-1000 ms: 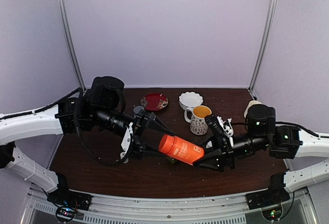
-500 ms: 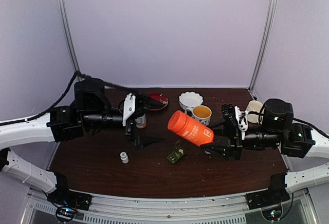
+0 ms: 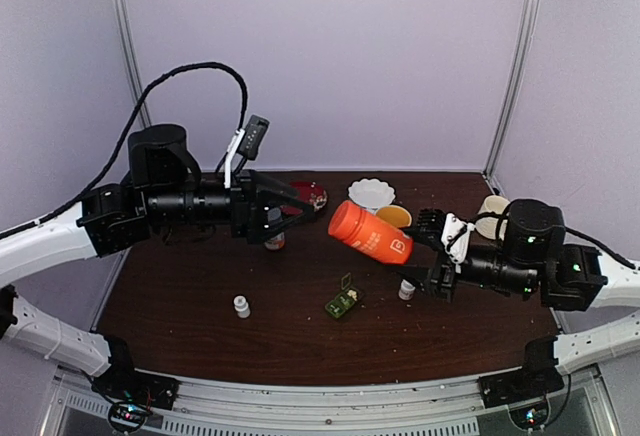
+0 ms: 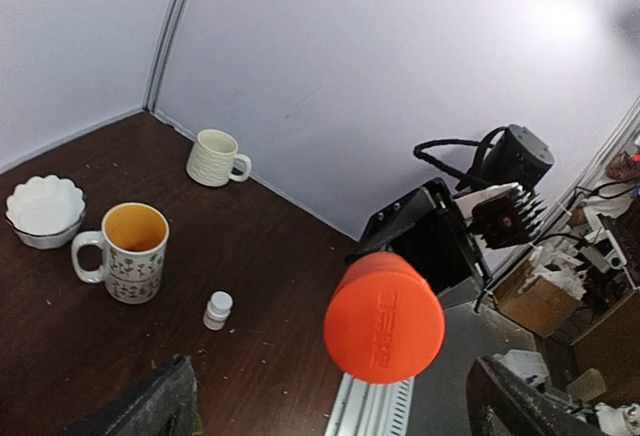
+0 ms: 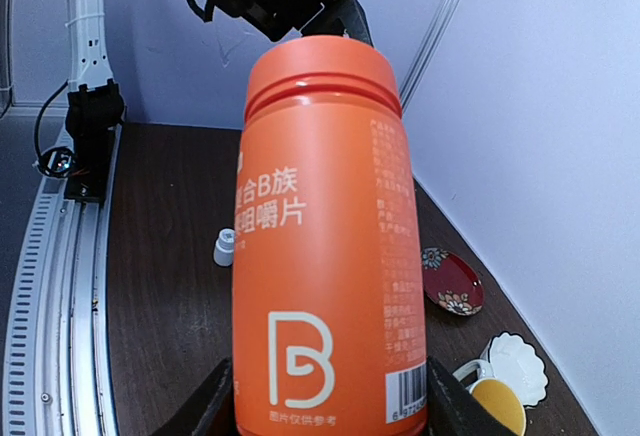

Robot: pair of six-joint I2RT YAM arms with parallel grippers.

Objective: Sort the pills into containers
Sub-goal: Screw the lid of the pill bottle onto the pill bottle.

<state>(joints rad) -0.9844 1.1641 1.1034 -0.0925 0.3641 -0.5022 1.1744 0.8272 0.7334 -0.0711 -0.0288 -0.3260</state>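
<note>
Items as I read them from my station, near to far:

- Near left: a small white capped bottle (image 3: 241, 306), upright on the surface (image 3: 170, 326).
- Near centre: the dark-green pill box (image 3: 343, 304), with one lid tipped up at its far end. I cannot make out any pills in or around it.
- Right of the box: a second white capped bottle (image 3: 406, 289), upright.
- Right claw (image 3: 425, 251): clamped on the base end of a large orange bottle (image 3: 372, 233), which is held off the surface and tilted, cap end toward the left.
- Left claw (image 3: 300, 206): spread wide and holding nothing. It is raised, points right, and is apart from the orange cap.
- Below the left claw: a small bottle (image 3: 274, 241), its detail unclear.
- Far: a patterned mug (image 3: 393, 217), a white bowl (image 3: 371, 193), a red dish (image 3: 310, 194) and a cream mug (image 3: 490, 211).
</note>
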